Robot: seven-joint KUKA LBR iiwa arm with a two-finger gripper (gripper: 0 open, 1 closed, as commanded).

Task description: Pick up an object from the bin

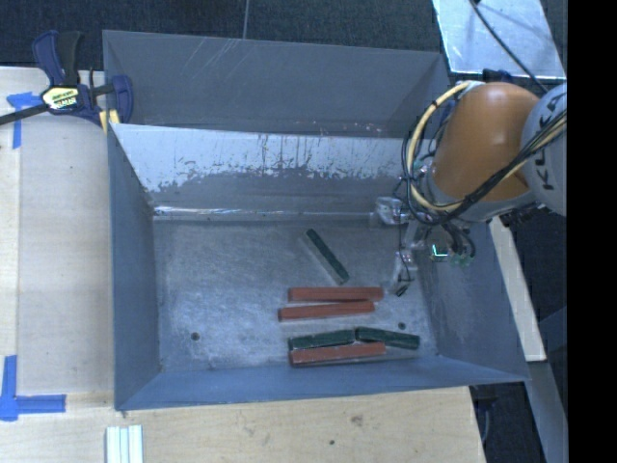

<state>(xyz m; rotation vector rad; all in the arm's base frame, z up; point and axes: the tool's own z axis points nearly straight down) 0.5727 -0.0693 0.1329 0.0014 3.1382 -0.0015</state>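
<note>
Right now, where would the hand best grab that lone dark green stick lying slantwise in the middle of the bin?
Probably at the middle of the dark green stick, coming down from above and closing across its narrow width. It lies flat and apart from the red-brown sticks, with bare bin floor on both long sides.

Bin floor (pixel 207 287) bare at left — 6 sticks (pixel 328 310) crowd right of centre.
</note>
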